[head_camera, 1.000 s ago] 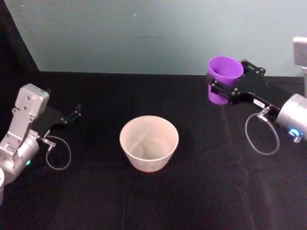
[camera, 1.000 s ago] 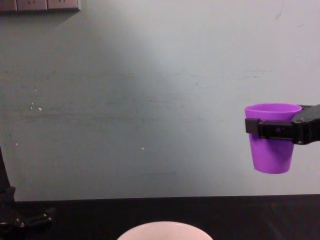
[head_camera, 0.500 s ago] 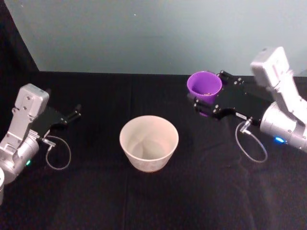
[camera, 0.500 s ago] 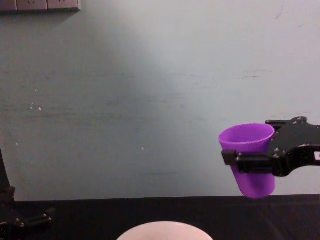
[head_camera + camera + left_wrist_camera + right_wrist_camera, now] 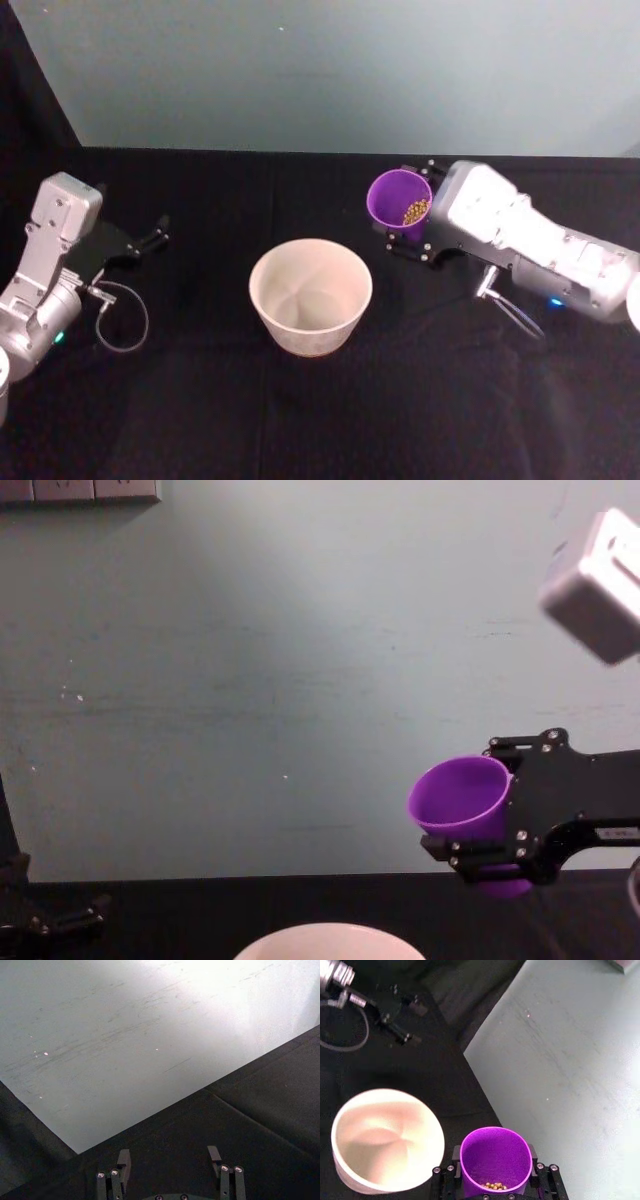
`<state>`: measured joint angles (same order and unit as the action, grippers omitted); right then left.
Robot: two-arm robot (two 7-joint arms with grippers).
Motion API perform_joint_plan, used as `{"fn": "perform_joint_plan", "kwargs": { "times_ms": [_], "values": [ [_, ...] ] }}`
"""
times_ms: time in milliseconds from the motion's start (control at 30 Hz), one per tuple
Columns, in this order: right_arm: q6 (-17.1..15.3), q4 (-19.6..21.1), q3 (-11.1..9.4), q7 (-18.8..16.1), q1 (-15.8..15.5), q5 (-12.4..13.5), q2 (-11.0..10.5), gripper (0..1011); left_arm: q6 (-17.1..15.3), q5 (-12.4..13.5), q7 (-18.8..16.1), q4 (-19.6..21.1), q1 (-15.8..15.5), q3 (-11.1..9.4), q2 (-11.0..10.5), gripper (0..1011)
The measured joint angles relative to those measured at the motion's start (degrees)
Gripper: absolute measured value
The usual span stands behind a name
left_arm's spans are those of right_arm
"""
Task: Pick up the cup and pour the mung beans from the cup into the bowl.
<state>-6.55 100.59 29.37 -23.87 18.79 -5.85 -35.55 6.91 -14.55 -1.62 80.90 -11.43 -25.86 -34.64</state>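
Already done: we are holding the cup [image 5: 398, 198] clear of the black table [image 5: 300, 420] in the right gripper [image 5: 410, 222], whose fingers are clenching the cup's sides, so we are counting the pick-up as finished.
Cup: it is sitting between the right gripper's fingers and tilting, its mouth leaning away from the gripper's body toward the bowl [image 5: 310, 335].
Beans: the mung beans [image 5: 415, 211] are lying inside the cup near its base, on the side closest to the gripper, and none are reaching the lip.
Bowl: it is standing on the table ahead of the right gripper's fingertips and lower than them, near the cup but apart from it. We are seeing no beans in it.
Left gripper [image 5: 167, 1170]: it is resting well away on the far side of the bowl from the right gripper, with its fingers spread and nothing between them. We are treating it as idle.
Left to do: we are judging the pour as barely begun. The cup's mouth is looking beside the bowl's rim rather than over it, so we are expecting to carry it across and tip it further until the beans slide out.
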Motion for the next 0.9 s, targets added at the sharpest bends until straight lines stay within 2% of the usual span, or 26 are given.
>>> {"fn": "perform_joint_plan", "kwargs": {
  "times_ms": [100, 133, 167, 400, 500, 800, 900],
  "values": [
    [-0.09, 0.89, 2.13, 1.16, 0.58, -5.65, -0.30, 735, 0.00, 0.00, 0.00, 0.00, 0.00, 0.00, 0.00, 1000],
    [-0.13, 1.58, 4.22, 2.26, 1.12, -11.09, -0.62, 735, 0.00, 0.00, 0.00, 0.00, 0.00, 0.00, 0.00, 1000],
    [-0.16, 1.84, 5.01, 2.63, 1.29, -13.41, -0.74, 735, 0.00, 0.00, 0.00, 0.00, 0.00, 0.00, 0.00, 1000],
    [-0.70, 1.84, 7.89, 2.59, 2.20, -20.18, -0.37, 734, 0.00, 0.00, 0.00, 0.00, 0.00, 0.00, 0.00, 1000],
    [-0.75, 1.49, 8.56, 2.56, 2.49, -22.02, -0.16, 734, 0.00, 0.00, 0.00, 0.00, 0.00, 0.00, 0.00, 1000],
    [-0.27, -0.05, 11.42, 3.53, 3.67, -30.71, 0.57, 735, 0.00, 0.00, 0.00, 0.00, 0.00, 0.00, 0.00, 1000],
    [-0.21, -0.07, 11.83, 3.84, 3.92, -32.67, 0.61, 735, 0.00, 0.00, 0.00, 0.00, 0.00, 0.00, 0.00, 1000]
  ]
}}
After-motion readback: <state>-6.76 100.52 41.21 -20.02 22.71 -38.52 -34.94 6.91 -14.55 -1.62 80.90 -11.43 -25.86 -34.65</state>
